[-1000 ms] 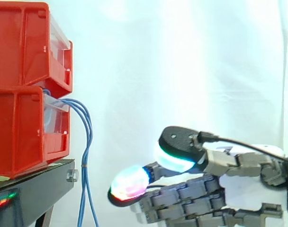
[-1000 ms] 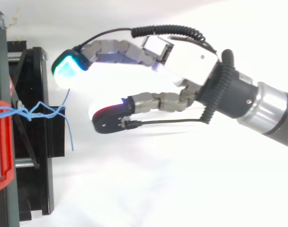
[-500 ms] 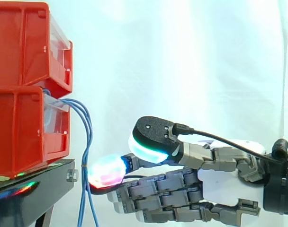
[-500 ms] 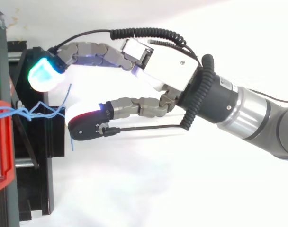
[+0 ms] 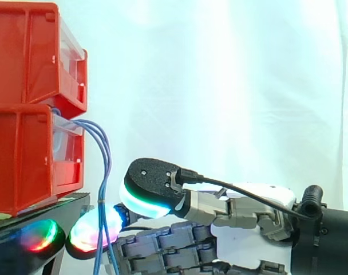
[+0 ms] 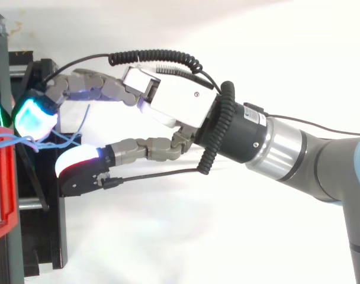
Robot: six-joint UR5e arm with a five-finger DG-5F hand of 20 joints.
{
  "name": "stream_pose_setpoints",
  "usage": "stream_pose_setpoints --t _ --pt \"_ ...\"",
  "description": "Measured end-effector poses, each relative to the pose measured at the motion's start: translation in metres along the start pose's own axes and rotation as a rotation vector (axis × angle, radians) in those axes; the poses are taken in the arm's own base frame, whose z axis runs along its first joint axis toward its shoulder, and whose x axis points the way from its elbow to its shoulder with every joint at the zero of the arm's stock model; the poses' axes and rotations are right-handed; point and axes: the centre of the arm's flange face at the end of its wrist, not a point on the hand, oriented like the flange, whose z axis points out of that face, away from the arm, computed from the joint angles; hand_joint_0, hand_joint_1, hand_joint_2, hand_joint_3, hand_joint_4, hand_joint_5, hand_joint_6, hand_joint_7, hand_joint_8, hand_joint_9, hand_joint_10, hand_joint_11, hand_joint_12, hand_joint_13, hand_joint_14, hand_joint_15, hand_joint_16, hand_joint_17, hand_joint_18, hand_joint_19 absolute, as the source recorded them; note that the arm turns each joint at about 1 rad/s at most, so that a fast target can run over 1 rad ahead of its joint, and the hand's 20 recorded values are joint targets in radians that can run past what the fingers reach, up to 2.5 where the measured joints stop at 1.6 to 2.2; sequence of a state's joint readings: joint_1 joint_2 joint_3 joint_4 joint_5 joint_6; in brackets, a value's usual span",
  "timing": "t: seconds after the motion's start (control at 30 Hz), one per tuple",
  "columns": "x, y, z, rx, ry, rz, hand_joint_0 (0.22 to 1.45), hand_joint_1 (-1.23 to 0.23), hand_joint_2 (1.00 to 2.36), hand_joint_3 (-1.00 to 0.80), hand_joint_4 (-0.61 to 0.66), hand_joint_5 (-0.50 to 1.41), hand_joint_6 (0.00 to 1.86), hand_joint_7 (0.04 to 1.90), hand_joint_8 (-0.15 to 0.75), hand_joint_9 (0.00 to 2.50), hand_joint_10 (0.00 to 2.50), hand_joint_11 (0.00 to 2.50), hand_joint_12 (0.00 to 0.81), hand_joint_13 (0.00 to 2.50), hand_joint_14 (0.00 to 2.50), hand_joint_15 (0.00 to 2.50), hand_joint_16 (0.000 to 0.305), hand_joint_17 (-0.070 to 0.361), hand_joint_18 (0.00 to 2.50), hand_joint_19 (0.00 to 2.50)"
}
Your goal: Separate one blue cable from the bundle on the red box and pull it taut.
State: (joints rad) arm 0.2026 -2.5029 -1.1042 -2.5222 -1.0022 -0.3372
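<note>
**Bins.** Two red bins are stacked at 9 to 11 o'clock in the side view, the upper red bin on the lower red bin. Both sit on a black stand before a white curtain.

**Cables.** A bundle of blue cables leaves the front lip of the lower red bin. It arcs outward, then hangs down past the edge of the stand toward 6 o'clock. In the top view the strands run out from the bin at 9 o'clock, crossing loosely over the stand. One loose end curls up toward 12 o'clock.

**Hand.** The hand is carried by the arm, which enters from 4 o'clock in the top view. Thumb and fingers are spread apart. The cyan fingertip pad sits on the 12 o'clock side of the strands, and the white thumb pad on the 6 o'clock side. The cables lie in the gap, not clamped (whether the cyan pad touches a strand cannot be told). In the side view a multicoloured fingertip pad sits low behind the hanging cables at 7 o'clock.
</note>
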Motion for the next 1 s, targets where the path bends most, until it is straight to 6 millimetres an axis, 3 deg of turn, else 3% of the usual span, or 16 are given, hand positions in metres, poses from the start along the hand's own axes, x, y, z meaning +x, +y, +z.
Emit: stream_pose_setpoints --t 0.2,0.3,0.53,0.8,1.0 --pt "0.006 -0.002 -0.003 -0.009 0.012 -0.006 0.52 -0.61 1.0 -0.49 0.12 -0.19 0.5 0.7 0.231 0.63 0.01 0.12 0.208 0.45 0.01 0.14 0.023 0.052 0.24 0.02" --pt "0.012 -0.007 -0.009 -0.012 0.035 -0.009 0.53 -0.61 1.0 -0.48 0.14 -0.18 0.5 0.71 0.246 0.94 0.01 0.34 0.219 0.68 0.01 0.26 0.022 0.049 0.32 0.07" --pt "0.025 -0.004 -0.013 -0.059 0.089 0.009 0.54 -0.61 1.0 -0.48 0.15 -0.17 0.5 0.74 0.226 1.14 0.02 0.57 0.237 0.91 0.02 0.44 0.02 0.045 0.4 0.13" --pt "0.029 0.022 -0.009 -0.091 0.138 0.036 0.54 -0.6 1.0 -0.48 0.15 -0.17 0.5 0.75 0.219 1.19 0.02 0.64 0.247 1.0 0.02 0.55 0.021 0.048 0.46 0.19" --pt "0.022 0.046 -0.011 -0.073 0.151 0.025 0.54 -0.6 1.0 -0.49 0.15 -0.16 0.5 0.76 0.217 1.19 0.02 0.65 0.248 1.01 0.02 0.55 0.022 0.049 0.46 0.22"
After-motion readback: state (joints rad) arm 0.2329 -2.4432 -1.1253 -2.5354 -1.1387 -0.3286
